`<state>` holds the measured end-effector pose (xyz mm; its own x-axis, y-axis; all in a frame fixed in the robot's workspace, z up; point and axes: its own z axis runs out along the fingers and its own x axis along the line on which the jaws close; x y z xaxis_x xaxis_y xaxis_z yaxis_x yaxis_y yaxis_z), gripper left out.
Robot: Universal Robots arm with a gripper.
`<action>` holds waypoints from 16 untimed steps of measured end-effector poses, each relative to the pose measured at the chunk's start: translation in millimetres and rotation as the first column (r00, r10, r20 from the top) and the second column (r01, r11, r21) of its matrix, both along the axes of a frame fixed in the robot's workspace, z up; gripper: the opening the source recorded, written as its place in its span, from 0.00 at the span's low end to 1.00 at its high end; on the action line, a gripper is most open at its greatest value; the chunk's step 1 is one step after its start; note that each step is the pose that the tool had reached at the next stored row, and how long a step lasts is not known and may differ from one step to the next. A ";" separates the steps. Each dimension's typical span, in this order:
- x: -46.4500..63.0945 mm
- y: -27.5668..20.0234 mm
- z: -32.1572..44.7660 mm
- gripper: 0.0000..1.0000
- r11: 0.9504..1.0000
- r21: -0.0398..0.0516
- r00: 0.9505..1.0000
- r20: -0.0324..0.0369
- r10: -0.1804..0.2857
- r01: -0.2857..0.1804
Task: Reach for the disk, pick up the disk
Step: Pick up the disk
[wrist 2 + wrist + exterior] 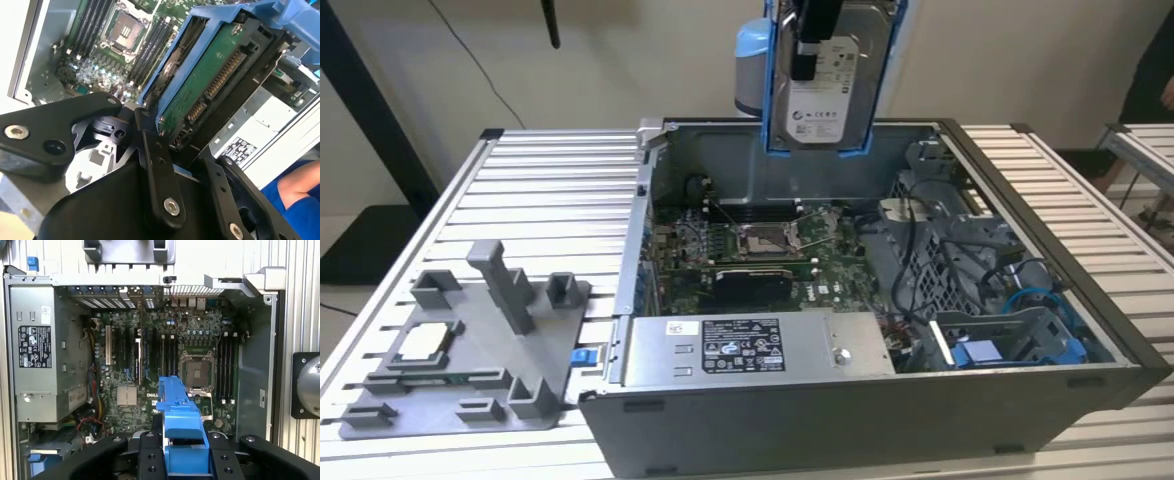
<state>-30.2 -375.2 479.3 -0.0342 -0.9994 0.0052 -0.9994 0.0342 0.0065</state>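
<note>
The disk (825, 80), a silver-grey drive with a white label clipped in a blue frame, hangs upright in the air above the back of the open computer case (854, 420). My gripper (814, 40) is shut on its upper end. In the second wrist view the disk's green circuit side (210, 85) and blue frame sit between my black fingers (157, 170). In the first wrist view the disk's blue frame edge (181, 425) runs down into my gripper (185, 457), high over the motherboard (150, 365).
The case holds a power supply (747, 345), a motherboard (761, 250) and a blue bracket with cables (1001, 350). A grey fixture (467, 350) with a small square chip (427, 343) stands on the slatted table (547, 190). A person's arm (300, 192) is near the case.
</note>
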 end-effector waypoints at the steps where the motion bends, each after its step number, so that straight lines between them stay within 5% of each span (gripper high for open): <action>1: 0.3 0.0 -0.1 0.00 1.000 0.000 1.000 0.000 -0.006 0.006; 7: 4.1 -0.1 -0.3 0.00 1.000 0.000 1.000 0.000 -0.016 0.016; 16: 7.4 -22.4 -1.4 0.00 1.000 0.000 1.000 0.000 -0.018 0.018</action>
<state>-22.9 -397.5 477.9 -0.0524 -0.9986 0.0052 -0.9986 0.0524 0.0065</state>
